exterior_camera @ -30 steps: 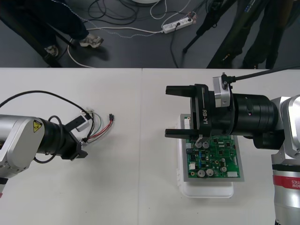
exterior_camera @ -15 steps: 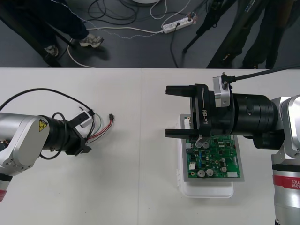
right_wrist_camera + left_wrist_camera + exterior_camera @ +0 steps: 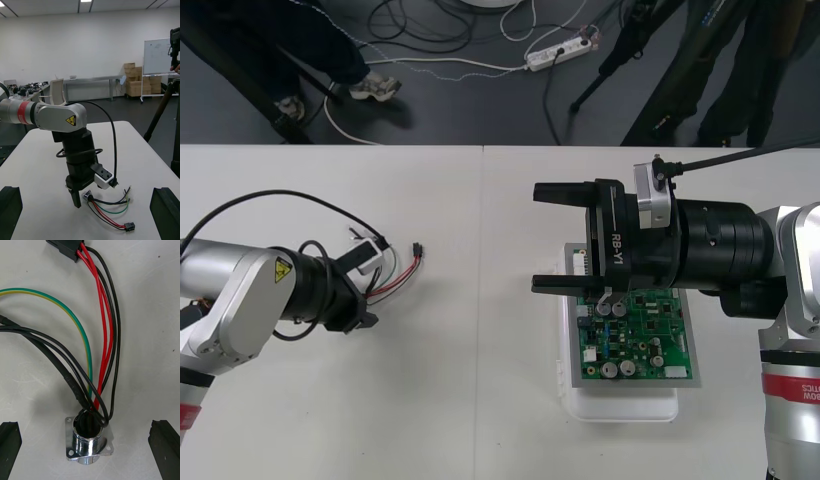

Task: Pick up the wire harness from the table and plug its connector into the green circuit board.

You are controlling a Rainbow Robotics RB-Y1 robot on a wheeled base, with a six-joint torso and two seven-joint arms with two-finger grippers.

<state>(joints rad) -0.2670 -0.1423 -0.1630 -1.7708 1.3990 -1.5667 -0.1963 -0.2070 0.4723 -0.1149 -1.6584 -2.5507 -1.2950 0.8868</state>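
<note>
Left gripper (image 3: 87, 435), fingers spread wide, straddles the metal socket (image 3: 89, 444) of the wire harness (image 3: 396, 276) lying on the table (image 3: 470, 410), well apart from the green circuit board (image 3: 642, 342), above whose far-left corner the right gripper (image 3: 548, 238) hangs, likewise spread.

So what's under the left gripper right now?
Between the open fingers of the left gripper, the round metal socket stands on the table, its wires running off to the black plug. The table beneath the socket's flange is covered.
</note>
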